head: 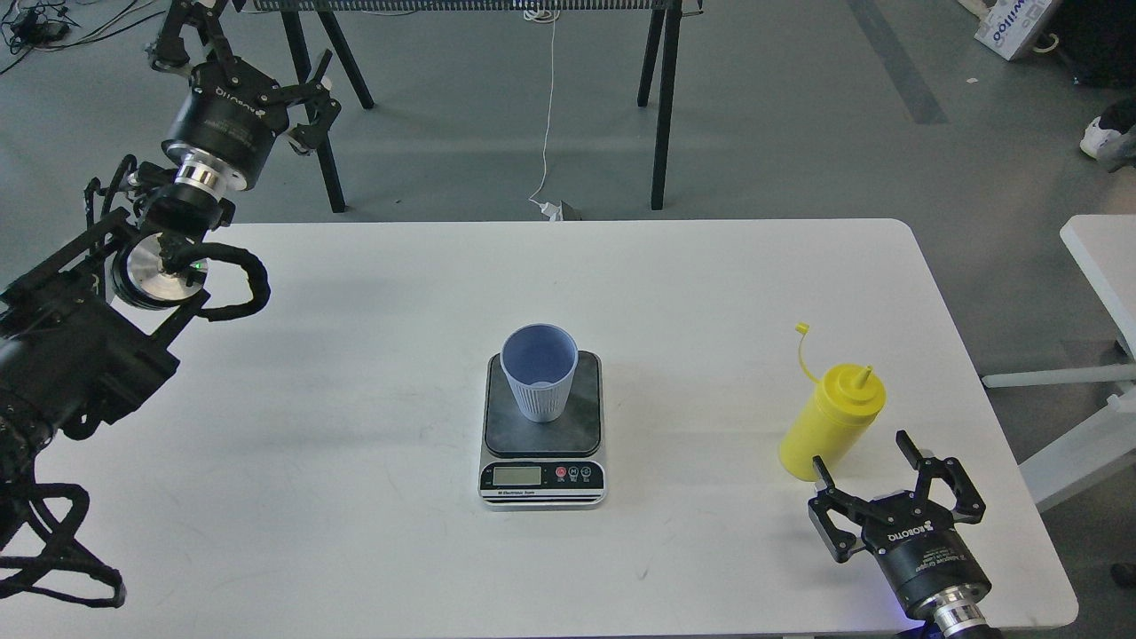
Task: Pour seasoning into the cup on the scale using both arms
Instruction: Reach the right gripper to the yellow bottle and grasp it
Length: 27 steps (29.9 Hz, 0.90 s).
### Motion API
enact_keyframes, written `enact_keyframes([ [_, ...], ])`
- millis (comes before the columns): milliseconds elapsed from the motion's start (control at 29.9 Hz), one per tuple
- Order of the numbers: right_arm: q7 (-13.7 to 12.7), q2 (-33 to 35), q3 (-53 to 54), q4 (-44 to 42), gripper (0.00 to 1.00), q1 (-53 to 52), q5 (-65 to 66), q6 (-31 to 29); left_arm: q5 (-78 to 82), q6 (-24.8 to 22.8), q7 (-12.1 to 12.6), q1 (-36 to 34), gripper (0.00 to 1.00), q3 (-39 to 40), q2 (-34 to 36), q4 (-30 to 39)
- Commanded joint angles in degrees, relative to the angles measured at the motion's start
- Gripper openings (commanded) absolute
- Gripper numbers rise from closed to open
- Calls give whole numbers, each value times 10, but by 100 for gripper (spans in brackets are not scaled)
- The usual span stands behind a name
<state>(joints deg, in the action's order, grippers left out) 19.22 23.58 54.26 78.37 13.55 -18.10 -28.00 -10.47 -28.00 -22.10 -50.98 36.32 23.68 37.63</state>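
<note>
The light-blue ribbed cup [539, 373] stands upright on the dark plate of the scale [581, 430], at the middle of the white table. The yellow squeeze bottle [834, 422] stands upright at the right, its nozzle uncapped and the cap strap sticking up to its left. My right gripper [865, 461] is open and empty, just in front of the bottle's base, with its fingers pointing up at it. My left gripper [253, 58] is open and empty, raised beyond the table's far-left corner, far from the cup.
The white table [355, 373] ends close behind my right gripper at the front-right corner. Black trestle legs [658, 98] stand on the floor beyond the far edge. A second white table [1100, 253] sits off to the right.
</note>
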Motion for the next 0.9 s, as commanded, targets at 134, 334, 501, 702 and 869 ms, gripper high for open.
enact_keyframes([
  [134, 0, -30, 4, -15, 95, -43, -2, 0, 0, 0, 0, -1, 100, 1, 2, 0],
  [334, -1, -68, 1, -80, 94, -81, -2, 0, 0, 0, 0, -4, 100, 2, 10, -2],
  [501, -3, -108, 5, -153, 94, -110, -2, 0, 0, 0, -1, -5, 100, 2, 12, -2],
  [702, -3, -112, 8, -153, 91, -114, -4, 0, 0, 0, -2, -7, 100, 2, 13, -2],
  [869, -3, -111, 7, -153, 68, -115, -4, 0, 0, 3, -1, -8, 100, 14, 12, -2],
])
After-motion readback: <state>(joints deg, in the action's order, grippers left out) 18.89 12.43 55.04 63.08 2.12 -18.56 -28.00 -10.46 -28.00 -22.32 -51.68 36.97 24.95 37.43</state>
